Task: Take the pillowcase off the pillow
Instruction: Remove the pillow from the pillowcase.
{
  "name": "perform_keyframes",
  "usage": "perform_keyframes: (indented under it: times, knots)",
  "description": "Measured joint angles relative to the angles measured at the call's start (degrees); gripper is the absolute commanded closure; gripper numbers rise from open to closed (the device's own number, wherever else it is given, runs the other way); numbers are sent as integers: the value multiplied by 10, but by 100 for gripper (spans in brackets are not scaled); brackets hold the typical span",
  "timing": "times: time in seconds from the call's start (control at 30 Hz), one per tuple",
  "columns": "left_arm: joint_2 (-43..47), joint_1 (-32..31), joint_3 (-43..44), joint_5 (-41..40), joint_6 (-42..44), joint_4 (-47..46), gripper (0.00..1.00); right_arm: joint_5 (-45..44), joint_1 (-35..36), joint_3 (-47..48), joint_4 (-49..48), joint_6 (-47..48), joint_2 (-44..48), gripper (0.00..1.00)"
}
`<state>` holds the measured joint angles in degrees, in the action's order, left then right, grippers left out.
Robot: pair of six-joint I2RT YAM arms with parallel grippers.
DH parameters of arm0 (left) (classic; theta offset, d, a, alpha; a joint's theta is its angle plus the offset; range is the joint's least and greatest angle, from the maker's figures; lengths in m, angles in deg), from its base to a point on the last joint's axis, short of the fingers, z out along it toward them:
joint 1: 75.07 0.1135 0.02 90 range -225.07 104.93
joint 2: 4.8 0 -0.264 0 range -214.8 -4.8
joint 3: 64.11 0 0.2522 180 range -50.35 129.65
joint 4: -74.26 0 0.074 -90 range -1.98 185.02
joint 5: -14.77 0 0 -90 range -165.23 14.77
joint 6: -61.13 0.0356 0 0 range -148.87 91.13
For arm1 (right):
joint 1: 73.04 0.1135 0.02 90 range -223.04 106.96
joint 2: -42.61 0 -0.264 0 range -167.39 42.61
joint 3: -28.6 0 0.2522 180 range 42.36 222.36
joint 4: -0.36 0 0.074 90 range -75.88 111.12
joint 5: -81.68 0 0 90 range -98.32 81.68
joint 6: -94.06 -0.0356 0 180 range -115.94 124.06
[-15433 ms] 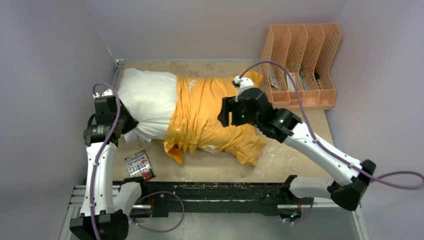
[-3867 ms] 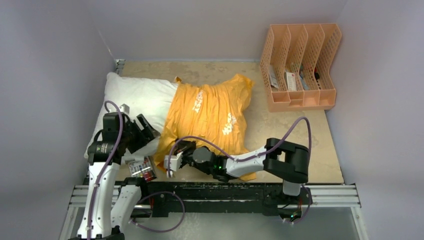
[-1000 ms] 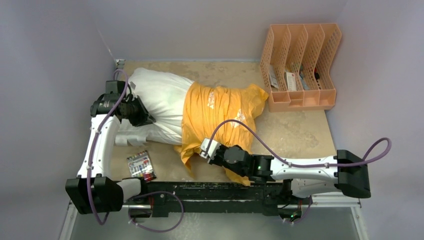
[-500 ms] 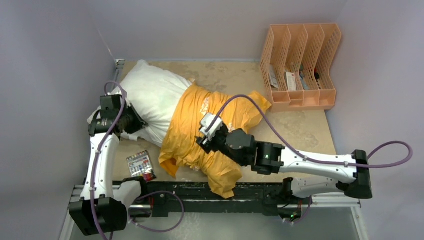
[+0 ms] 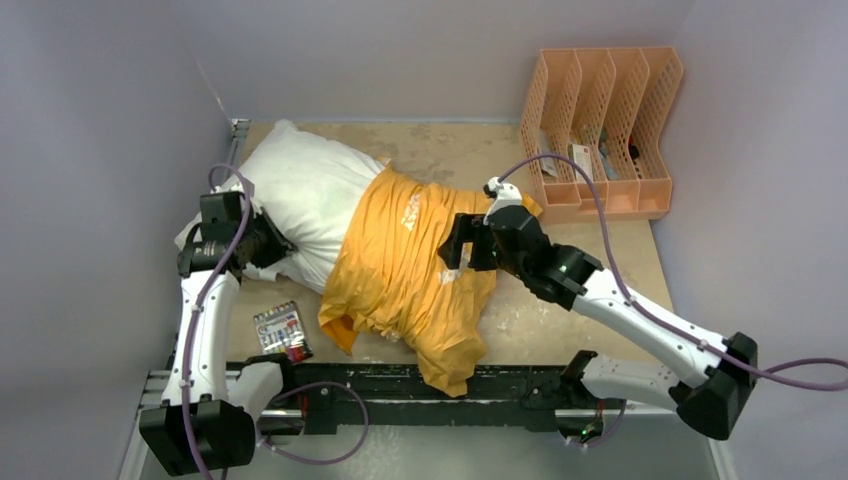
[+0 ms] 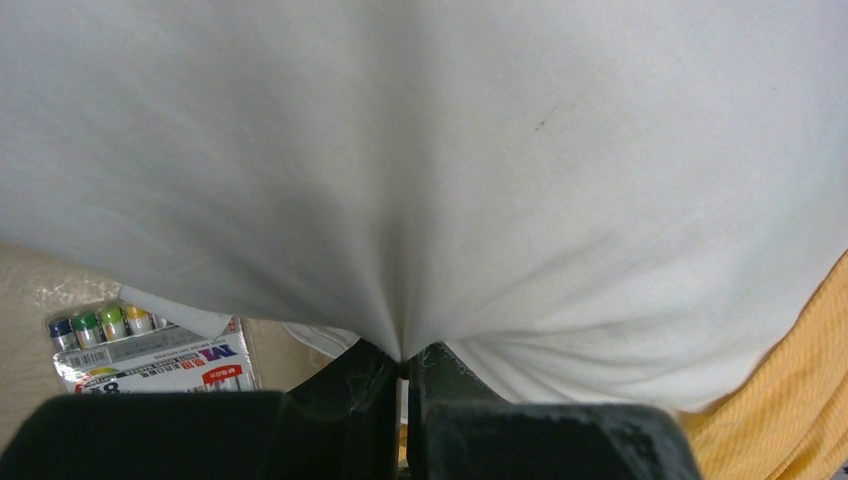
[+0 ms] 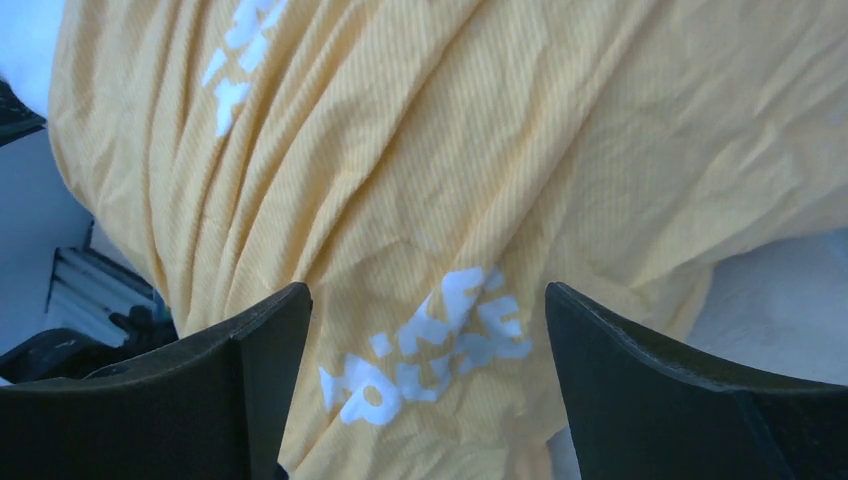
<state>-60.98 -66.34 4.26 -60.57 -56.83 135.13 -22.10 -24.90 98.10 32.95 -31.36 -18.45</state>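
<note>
The white pillow lies slanted across the table's left half, its bare end toward the back left. The orange-yellow pillowcase with white print covers its right part and trails down to the near edge. My left gripper is shut on a pinch of the pillow's white cloth at its left side; the left wrist view shows the fabric gathered between the two fingers. My right gripper hovers open over the pillowcase, nothing between its fingers.
A peach plastic file rack with papers stands at the back right. A pack of markers lies near the front left, in front of the pillow. The black rail runs along the near edge.
My right gripper has let go of the pillowcase, opened, and moved from the near edge up and right over the cover. The pillowcase slid further down toward the near edge. The left gripper keeps its hold.
</note>
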Motion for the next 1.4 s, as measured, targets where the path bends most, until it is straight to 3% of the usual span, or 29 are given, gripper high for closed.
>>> perform_keyframes:
  times: [0.23,0.27,0.3,0.53,0.73,0.8,0.87,0.9,1.0,1.1,1.27,1.4]
  knots:
    - [2,0,-1,1,-1,2,100,75,-36,-15,4,-90,-79,89]
    - [2,0,-1,1,-1,2,100,72,-37,-21,5,-94,-78,98]
    - [3,0,-1,0,-1,3,100,68,-39,-26,7,-97,-73,100]
    - [2,-4,13,-44,-2,34,100,19,-97,-69,39,-103,8,100]
    - [7,-11,34,-78,-5,70,100,45,-167,-136,50,-125,78,99]
    - [5,-11,34,-77,-4,72,100,64,-170,-142,43,-119,91,84]
    - [4,-10,34,-73,-3,67,100,78,-174,-142,28,-103,105,44]
    - [4,-10,33,-72,-2,65,100,79,-176,-142,22,-96,112,34]
    - [6,-7,29,-68,4,55,100,64,-184,-133,9,-58,132,25]
    - [12,-4,24,-58,13,52,100,43,-191,-82,17,-28,96,7]
    - [24,-2,12,-46,23,48,100,63,-222,60,12,-9,-52,6]
    - [34,-1,4,-44,22,48,100,137,-245,116,-9,-15,-180,33]
